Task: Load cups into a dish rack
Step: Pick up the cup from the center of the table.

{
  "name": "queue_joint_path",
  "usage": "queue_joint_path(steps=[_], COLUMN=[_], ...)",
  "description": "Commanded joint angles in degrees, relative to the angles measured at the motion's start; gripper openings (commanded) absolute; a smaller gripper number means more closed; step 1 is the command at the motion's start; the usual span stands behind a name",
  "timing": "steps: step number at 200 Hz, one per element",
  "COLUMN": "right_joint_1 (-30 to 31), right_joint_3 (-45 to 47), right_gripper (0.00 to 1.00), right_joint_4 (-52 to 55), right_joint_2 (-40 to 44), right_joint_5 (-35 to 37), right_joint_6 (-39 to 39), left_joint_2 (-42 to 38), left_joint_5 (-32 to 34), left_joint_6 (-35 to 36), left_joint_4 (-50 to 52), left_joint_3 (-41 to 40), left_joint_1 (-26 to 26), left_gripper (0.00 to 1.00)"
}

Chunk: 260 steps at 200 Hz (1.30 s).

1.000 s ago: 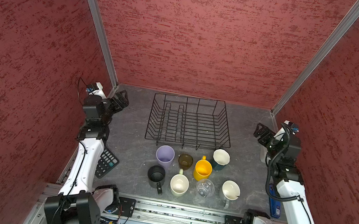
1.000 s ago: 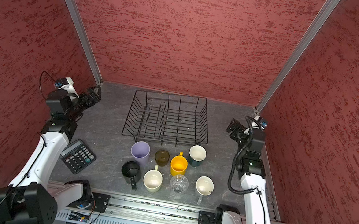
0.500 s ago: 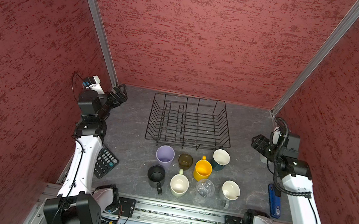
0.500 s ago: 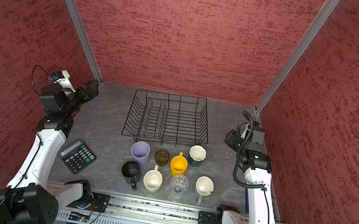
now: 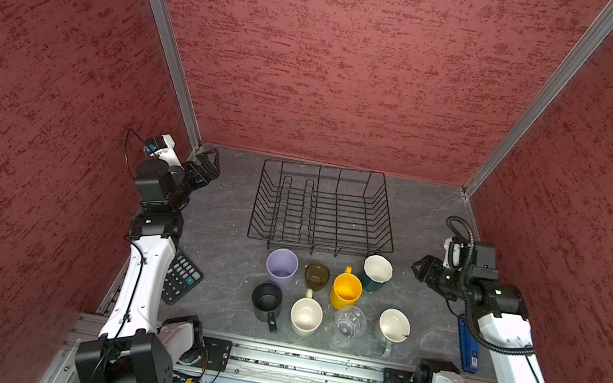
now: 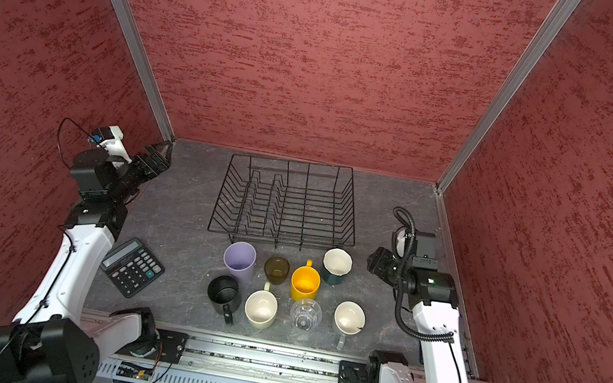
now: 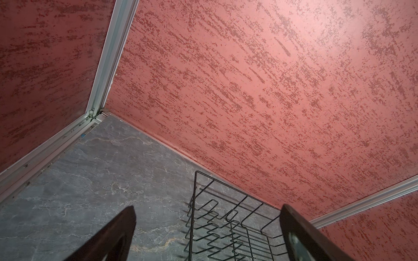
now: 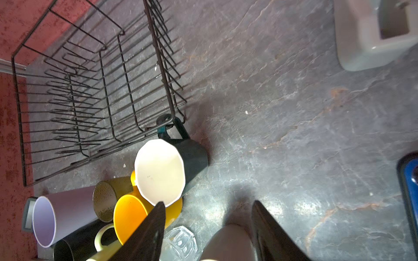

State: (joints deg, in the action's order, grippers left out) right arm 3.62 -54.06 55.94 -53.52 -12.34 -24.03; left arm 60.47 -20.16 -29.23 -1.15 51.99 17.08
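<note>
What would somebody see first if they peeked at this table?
Probably the huddle of eight cups near the front edge of the grey table, where the bright yellow mug and the lilac tumbler pop out. Just behind them sits the empty black dish rack, and textured red walls box everything in.

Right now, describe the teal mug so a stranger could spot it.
Start at the black wire dish rack. In the row of cups nearest it, the teal mug stands at the robot's right end, by the rack's corner. Only it is dark teal outside, white and faceted inside.
</note>
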Motion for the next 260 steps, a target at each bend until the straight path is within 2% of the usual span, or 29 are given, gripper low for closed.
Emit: queue_joint_path(steps=[1, 91, 131, 167, 260], right_joint_1=[3.2, 14.6, 16.8, 17.9, 18.4], right_joint_3=[0.5, 1.5, 2.4, 2.9, 3.3], right_gripper=[0.61, 0.58, 0.54, 0.47, 0.21], right_joint_4=[-2.5, -8.7, -9.5, -10.5, -10.4], right_joint_2=[-1.5, -12.6, -16.7, -19.4, -20.7], right_joint_5=[0.0, 6.0, 10.3, 13.5, 16.3], right_joint_6=[-3.1, -5.7, -6.0, -5.9, -4.2], left_joint_2=[-0.8, -1.0, -1.0, -1.1, -0.9], left_joint_5=[-0.9, -0.7, -0.5, -0.2, -0.1], left_joint_6=[-0.4, -0.6, -0.6, -0.6, -1.0], left_joint_4=[-1.5, -1.9, -2.0, -2.0, -1.9], left_joint_3=[-0.9, -1.6, -1.6, -1.9, -2.0], left_joint_1=[0.0, 0.0, 0.0, 0.1, 0.3], left_gripper=[1.0, 1.0, 1.0, 1.0, 0.99])
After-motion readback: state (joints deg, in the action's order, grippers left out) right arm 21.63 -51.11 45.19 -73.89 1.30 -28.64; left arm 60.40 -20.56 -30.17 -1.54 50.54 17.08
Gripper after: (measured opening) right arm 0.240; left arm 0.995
